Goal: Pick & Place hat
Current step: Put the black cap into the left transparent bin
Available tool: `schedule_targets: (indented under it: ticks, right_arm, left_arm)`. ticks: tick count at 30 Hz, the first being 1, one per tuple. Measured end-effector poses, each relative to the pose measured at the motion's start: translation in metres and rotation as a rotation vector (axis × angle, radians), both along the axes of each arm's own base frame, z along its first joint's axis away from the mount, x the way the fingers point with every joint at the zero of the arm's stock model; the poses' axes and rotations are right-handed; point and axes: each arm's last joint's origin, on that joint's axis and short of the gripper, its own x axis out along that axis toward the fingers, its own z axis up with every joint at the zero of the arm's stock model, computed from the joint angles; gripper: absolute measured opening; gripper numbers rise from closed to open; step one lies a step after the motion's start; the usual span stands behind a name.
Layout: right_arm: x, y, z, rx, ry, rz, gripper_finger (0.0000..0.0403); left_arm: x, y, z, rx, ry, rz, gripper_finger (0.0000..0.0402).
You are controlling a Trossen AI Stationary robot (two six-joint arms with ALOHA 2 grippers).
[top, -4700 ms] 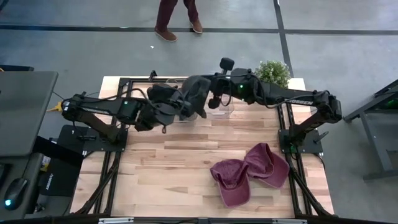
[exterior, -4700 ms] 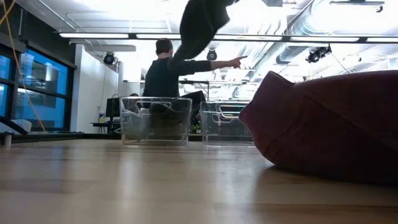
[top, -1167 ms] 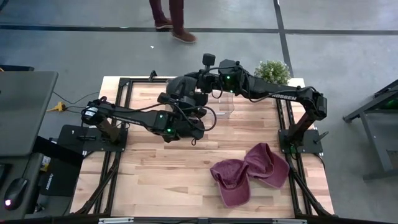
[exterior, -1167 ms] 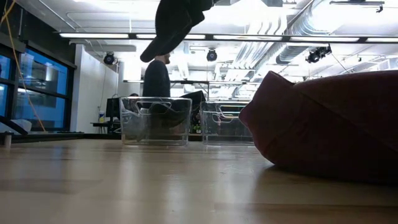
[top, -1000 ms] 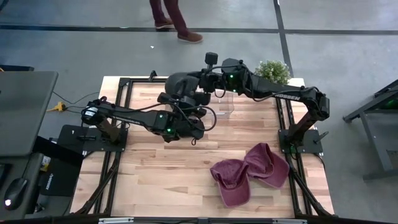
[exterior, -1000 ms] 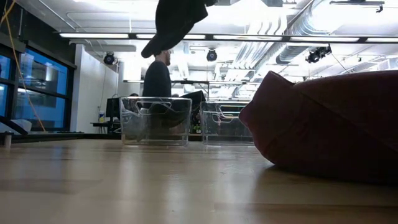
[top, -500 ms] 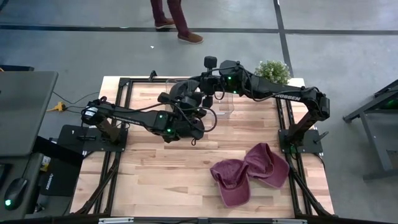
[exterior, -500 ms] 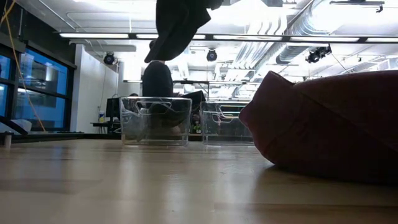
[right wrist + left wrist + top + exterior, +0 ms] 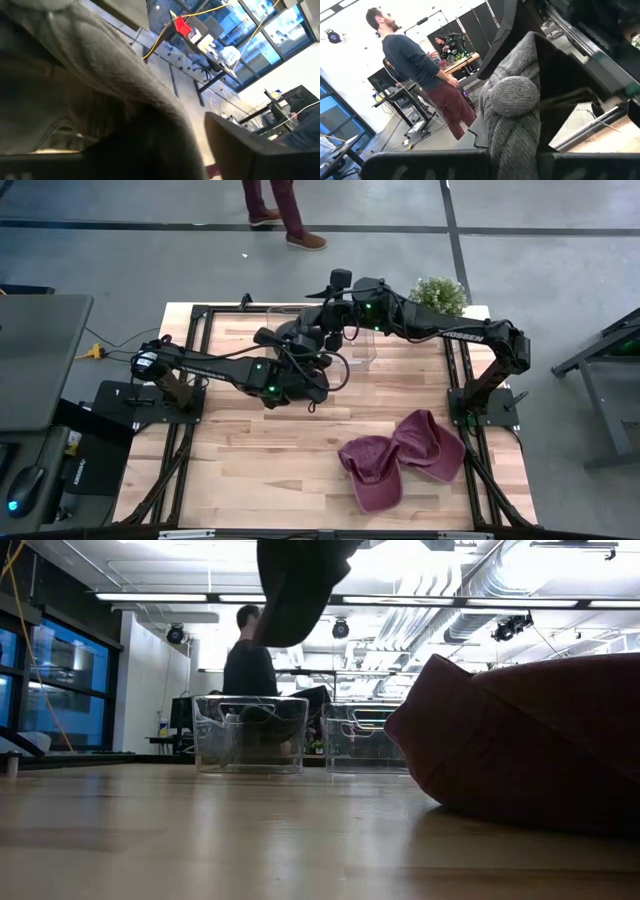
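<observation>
A dark grey hat [image 9: 300,335] hangs high over the far middle of the table; the low view shows it [image 9: 295,590] at the top of the picture, above a clear bin [image 9: 250,735]. My left gripper [image 9: 298,352] reaches in from the near left and is shut on the hat's grey cloth [image 9: 512,100]. My right gripper [image 9: 326,328] stands open on the hat's far right side, with the cloth [image 9: 100,75] close before it. Two maroon hats [image 9: 400,455] lie overlapping on the table at the near right. My left gripper pinches a bunched fold of the grey hat [image 9: 512,145] between its two fingers, coming roughly level from the table's near side. The hat hangs clear of the table. My right gripper has the cloth lying beside one finger [image 9: 235,142]; whether it touches I cannot tell.
Two clear bins [image 9: 250,735] [image 9: 365,740] stand at the far edge, and a potted plant [image 9: 440,295] stands at the far right corner. The maroon hats [image 9: 520,740] fill the near right. A person [image 9: 250,660] stands beyond the table.
The grey hat has shifted a little toward the near edge and my left gripper. It has gone from a broad dome to a smaller bunch, and its lower edge hangs slightly lower. The person beyond the table has moved.
</observation>
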Motion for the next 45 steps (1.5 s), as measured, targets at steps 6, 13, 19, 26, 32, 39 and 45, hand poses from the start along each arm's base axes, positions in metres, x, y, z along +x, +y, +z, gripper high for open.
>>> schedule_targets:
  ticks: [6, 13, 19, 26, 32, 39, 45]
  right_arm:
    - [-0.016, 0.001, 0.01, -0.023, 0.036, -0.049, 0.0272]
    - [-0.068, -0.002, 0.046, -0.022, 0.007, -0.122, 0.0272]
    - [-0.105, 0.003, 0.057, 0.084, 0.038, -0.087, 0.0266]
    - [-0.121, 0.011, 0.047, 0.211, 0.174, -0.026, 0.0267]
    - [-0.125, 0.013, 0.033, 0.27, 0.309, -0.036, 0.0264]
    - [-0.126, 0.013, 0.031, 0.281, 0.339, -0.04, 0.0264]
    - [-0.126, 0.013, 0.03, 0.275, 0.346, -0.036, 0.0264]
  left_arm:
    - [-0.001, 0.001, -0.001, 0.005, 0.023, 0.001, 0.0]
    - [-0.011, 0.013, 0.003, 0.015, 0.08, 0.034, 0.0]
    - [-0.024, 0.031, 0.005, -0.116, 0.137, -0.032, 0.0]
    - [-0.045, 0.062, 0.017, -0.301, 0.155, -0.088, 0.0]
    - [-0.055, 0.092, 0.027, -0.424, 0.14, -0.145, 0.0]
    - [-0.05, 0.122, 0.032, -0.455, 0.15, -0.244, 0.0]
    - [-0.054, 0.15, 0.033, -0.529, 0.123, -0.324, 0.0]
